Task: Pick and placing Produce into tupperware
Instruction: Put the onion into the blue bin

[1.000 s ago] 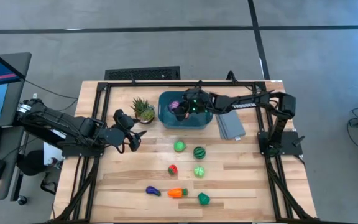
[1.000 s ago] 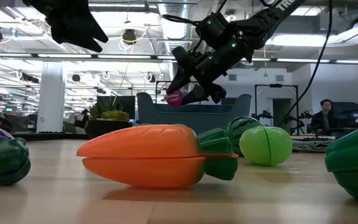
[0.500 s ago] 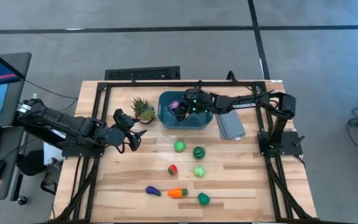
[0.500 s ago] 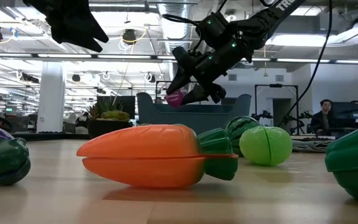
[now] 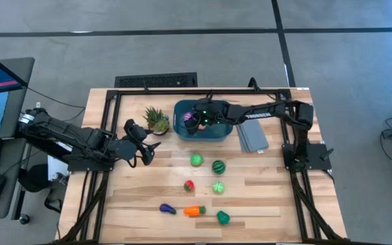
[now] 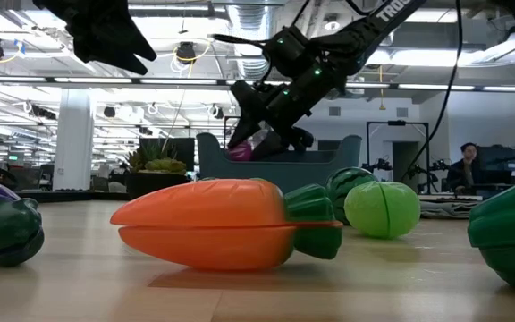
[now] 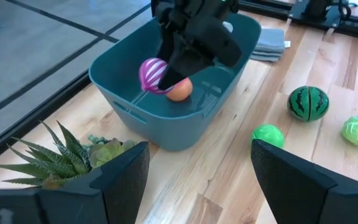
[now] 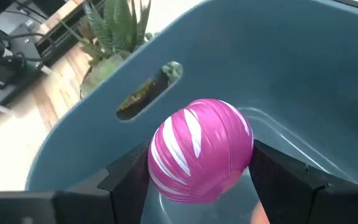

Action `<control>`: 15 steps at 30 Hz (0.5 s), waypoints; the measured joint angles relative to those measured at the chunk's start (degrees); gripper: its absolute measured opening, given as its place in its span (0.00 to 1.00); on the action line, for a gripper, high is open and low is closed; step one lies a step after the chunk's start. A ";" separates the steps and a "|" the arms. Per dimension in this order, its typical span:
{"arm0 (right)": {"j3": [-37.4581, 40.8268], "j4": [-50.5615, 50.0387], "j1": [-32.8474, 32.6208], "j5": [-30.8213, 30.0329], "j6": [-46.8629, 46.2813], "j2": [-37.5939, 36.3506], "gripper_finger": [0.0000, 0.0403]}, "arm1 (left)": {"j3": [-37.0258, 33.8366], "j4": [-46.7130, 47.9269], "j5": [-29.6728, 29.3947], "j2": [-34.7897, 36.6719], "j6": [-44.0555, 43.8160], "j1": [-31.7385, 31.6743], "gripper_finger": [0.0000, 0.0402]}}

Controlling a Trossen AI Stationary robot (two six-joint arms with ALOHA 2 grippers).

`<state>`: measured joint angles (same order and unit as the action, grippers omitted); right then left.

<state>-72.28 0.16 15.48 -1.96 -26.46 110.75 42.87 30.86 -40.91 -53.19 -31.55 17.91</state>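
Observation:
My right gripper [image 5: 194, 118] is shut on a magenta striped piece [image 8: 201, 149] inside the outline of the teal tub [image 5: 203, 138]. In the low view the magenta striped piece [image 6: 242, 150] sits at rim height. An orange-pink fruit [image 7: 179, 90] lies on the tub floor. My left gripper [image 7: 194, 180] is open and empty at the table's left, near the plant. On the table lie a green ball [image 5: 196, 160], watermelon [image 5: 218, 166], strawberry [image 5: 189, 185], pale green piece [image 5: 218, 187], eggplant [image 5: 167, 209], carrot [image 5: 194, 211] and dark green piece [image 5: 222, 218]. My right gripper pinches the magenta piece by its two opposite sides [image 8: 160, 171] between its two fingers [image 8: 129, 180]. The fingers slant down from the table's right side. The piece is lifted clear of the tub floor, above the orange-pink fruit.
A spiky potted plant [image 5: 157, 120] stands just left of the tub. A folded grey cloth lies to the tub's right. A black frame runs along the table's edges. A person sits in the room behind [image 6: 466, 165].
My right gripper has gone toward the table's left edge and a little down with the magenta piece, which now sits at the tub's rim height. It has stayed shut on the piece.

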 joint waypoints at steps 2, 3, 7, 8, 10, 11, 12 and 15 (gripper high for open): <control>-1.12 -0.87 0.31 0.05 0.06 0.25 0.68 | 0.00 0.18 0.04 -0.01 -0.34 0.00 0.68; -1.74 -1.60 0.49 -0.06 0.36 0.25 0.68 | 0.00 0.06 0.02 -0.01 -0.35 0.00 0.68; -2.50 -4.32 1.14 -1.91 2.50 0.21 0.68 | 0.00 0.04 0.02 0.00 -0.52 0.02 0.68; -2.50 -5.17 1.35 -2.05 2.52 0.21 0.68 | 0.00 0.08 0.00 0.00 -0.50 0.00 0.68; -2.50 -6.57 1.71 -2.18 2.52 0.21 0.68 | 0.00 0.05 -0.01 0.00 -0.48 0.00 0.68; -2.50 -7.26 1.76 -2.18 2.53 0.21 0.68 | 0.00 0.09 -0.08 -0.01 -0.45 0.00 0.68; -2.50 -7.82 1.70 -2.20 2.54 0.21 0.68 | 0.00 0.08 -0.28 -0.01 -0.18 0.01 0.68; -2.48 -7.58 1.14 -2.65 2.77 0.21 0.68 | 0.00 0.10 -0.42 0.00 0.39 0.00 0.68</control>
<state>-74.76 -7.42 16.62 -4.61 -23.69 110.96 42.87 30.96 -41.32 -53.19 -31.16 17.91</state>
